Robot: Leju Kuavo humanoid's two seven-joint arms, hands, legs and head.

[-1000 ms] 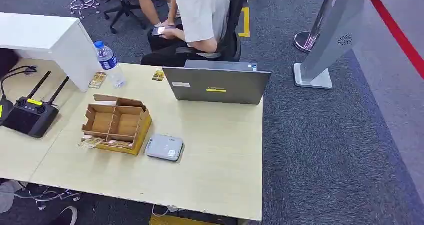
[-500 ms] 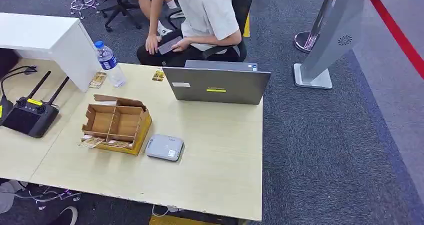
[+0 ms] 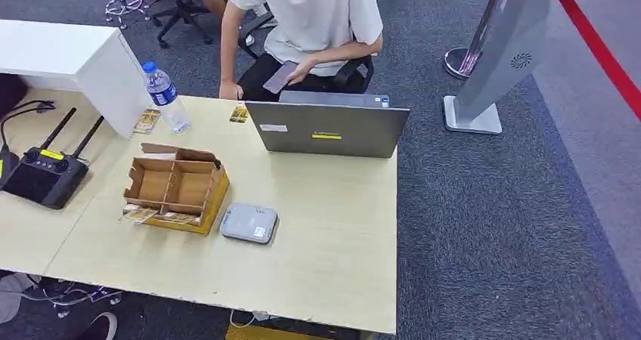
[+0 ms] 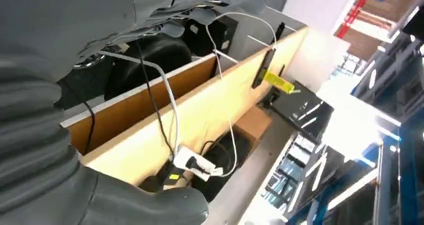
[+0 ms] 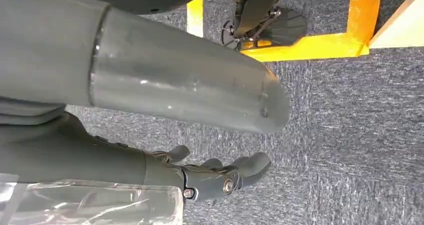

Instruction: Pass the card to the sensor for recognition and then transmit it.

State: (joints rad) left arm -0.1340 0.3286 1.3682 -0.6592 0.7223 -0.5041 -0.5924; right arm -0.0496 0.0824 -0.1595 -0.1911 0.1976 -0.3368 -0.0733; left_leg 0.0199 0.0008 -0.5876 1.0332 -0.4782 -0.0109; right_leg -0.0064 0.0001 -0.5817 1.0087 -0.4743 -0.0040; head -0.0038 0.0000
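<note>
Pale worktop [image 3: 317,234] carries a divided cardboard box [image 3: 175,187], cards [image 3: 139,215] at its front edge; right hand [image 5: 220,177] hangs empty, fingers loosely apart; left hand's [image 4: 75,195] state unclear.

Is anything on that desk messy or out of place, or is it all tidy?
Mostly tidy. The cardboard organizer box sits askew to the table edge, with one flap standing up. Cards lie loose: some at its front edge, one by the water bottle, another near the laptop.
</note>
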